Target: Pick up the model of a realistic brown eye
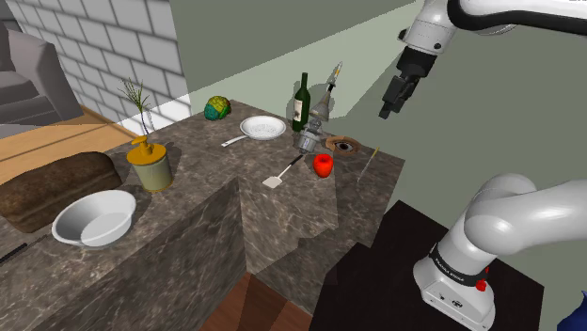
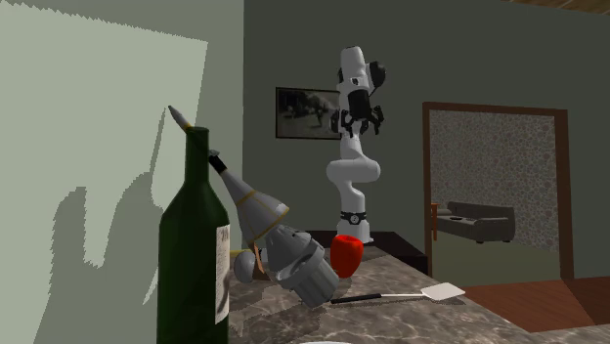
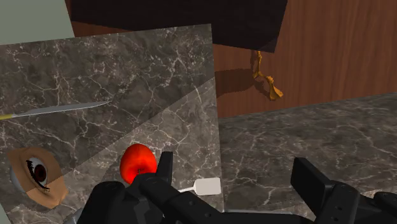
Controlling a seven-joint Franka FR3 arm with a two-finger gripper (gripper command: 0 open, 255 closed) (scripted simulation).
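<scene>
The eye model [image 1: 344, 144] lies flat on the dark marble counter [image 1: 202, 197] near its far corner, a tan skin patch with a brown iris. In the wrist view the eye model [image 3: 38, 175] lies off to one side of the fingers, beyond a red apple [image 3: 137, 162]. My gripper [image 1: 389, 100] hangs high above the counter's corner, to the shoulder view's right of the eye and well apart from it. The gripper [image 3: 238, 173] stands open with nothing between its fingers. From across the counter the gripper [image 2: 357, 121] shows far off, up in the air.
The red apple [image 1: 323, 165] and a white spatula [image 1: 282, 175] lie just in front of the eye. A green wine bottle [image 1: 301, 102], a grey tilted vessel [image 1: 310, 137] and a white pan [image 1: 262, 128] stand behind it. A thin knife [image 1: 367, 161] lies by the counter's edge.
</scene>
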